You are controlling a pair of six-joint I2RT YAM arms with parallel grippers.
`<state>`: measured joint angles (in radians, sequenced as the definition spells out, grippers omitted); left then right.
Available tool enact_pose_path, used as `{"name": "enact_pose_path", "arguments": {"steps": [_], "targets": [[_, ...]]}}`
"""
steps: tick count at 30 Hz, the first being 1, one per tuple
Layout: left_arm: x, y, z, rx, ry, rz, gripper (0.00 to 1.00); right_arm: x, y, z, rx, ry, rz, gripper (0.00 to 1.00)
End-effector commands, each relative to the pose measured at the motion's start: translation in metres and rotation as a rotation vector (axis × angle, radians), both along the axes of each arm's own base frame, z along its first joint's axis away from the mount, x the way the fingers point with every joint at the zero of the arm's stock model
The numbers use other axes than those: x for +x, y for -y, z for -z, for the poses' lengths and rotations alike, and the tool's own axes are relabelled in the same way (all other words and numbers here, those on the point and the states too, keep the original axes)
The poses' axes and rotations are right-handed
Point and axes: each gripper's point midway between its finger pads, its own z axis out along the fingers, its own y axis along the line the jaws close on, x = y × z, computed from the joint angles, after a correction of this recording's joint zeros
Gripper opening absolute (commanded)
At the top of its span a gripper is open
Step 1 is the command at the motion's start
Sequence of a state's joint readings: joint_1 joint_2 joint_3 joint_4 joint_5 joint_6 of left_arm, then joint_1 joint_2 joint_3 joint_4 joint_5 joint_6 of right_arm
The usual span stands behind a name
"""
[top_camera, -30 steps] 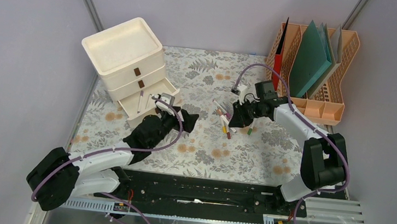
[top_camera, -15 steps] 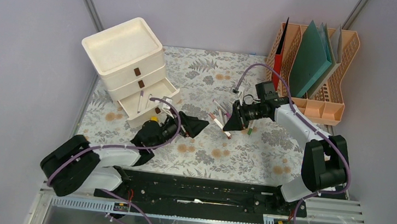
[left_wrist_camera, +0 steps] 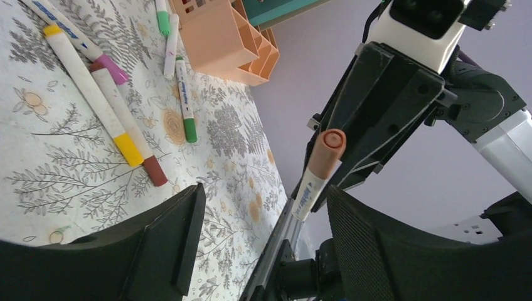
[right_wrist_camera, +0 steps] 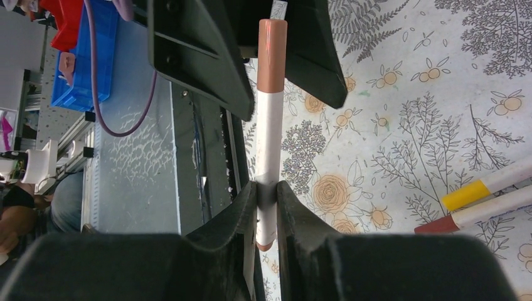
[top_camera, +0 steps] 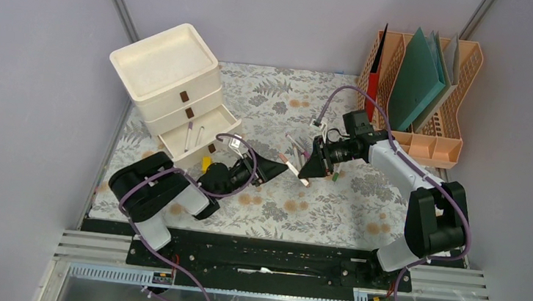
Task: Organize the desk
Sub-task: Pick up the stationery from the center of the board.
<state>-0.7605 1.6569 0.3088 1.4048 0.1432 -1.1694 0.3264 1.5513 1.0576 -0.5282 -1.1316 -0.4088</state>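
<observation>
The desk [top_camera: 276,100] is covered by a pale cloth with a fern print. My right gripper [top_camera: 305,167] [right_wrist_camera: 266,188] is shut on the white barrel of a marker [right_wrist_camera: 271,125] with a salmon-brown cap, held above the desk and pointing at the left arm. My left gripper [top_camera: 276,168] [left_wrist_camera: 263,194] is open. Its fingers stand on either side of the marker's [left_wrist_camera: 320,169] capped end without touching it. Loose markers [top_camera: 297,152] lie on the cloth beneath; the left wrist view shows a yellow-capped one [left_wrist_camera: 88,94], a dark red one [left_wrist_camera: 128,135] and a green one [left_wrist_camera: 184,100].
A cream drawer unit [top_camera: 178,83] stands at the back left, its bottom drawer [top_camera: 195,138] pulled out with pens inside. An orange file rack [top_camera: 425,85] holding folders fills the back right. A small yellow object [top_camera: 206,163] lies by the drawer.
My left arm has swung from the open drawer rightward to the marker's cap end, and its jaws have narrowed a little. The right gripper has turned the marker toward it.
</observation>
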Motion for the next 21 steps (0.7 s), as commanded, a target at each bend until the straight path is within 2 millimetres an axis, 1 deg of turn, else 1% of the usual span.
{"name": "enact_pose_path", "arguments": {"steps": [1, 8, 10, 18, 19, 21], "targets": [[-0.003, 0.012, -0.052, -0.181, 0.091, 0.063, 0.73, -0.003, -0.003, -0.012, 0.047, 0.011, -0.031, 0.00], [-0.003, 0.017, -0.056, -0.191, 0.096, 0.069, 0.72, -0.003, -0.004, -0.009, 0.044, -0.004, -0.035, 0.00], [-0.003, 0.019, -0.056, -0.193, 0.096, 0.072, 0.70, -0.004, -0.004, -0.008, 0.043, -0.005, -0.039, 0.00], [-0.003, 0.032, -0.058, -0.205, 0.096, 0.104, 0.50, -0.006, -0.006, -0.006, 0.036, -0.011, -0.051, 0.00], [-0.003, 0.033, -0.059, -0.206, 0.101, 0.106, 0.46, -0.007, -0.006, -0.005, 0.035, -0.012, -0.053, 0.00], [-0.003, 0.034, -0.061, -0.205, 0.112, 0.107, 0.33, -0.007, -0.007, -0.004, 0.032, -0.012, -0.056, 0.00]]}}
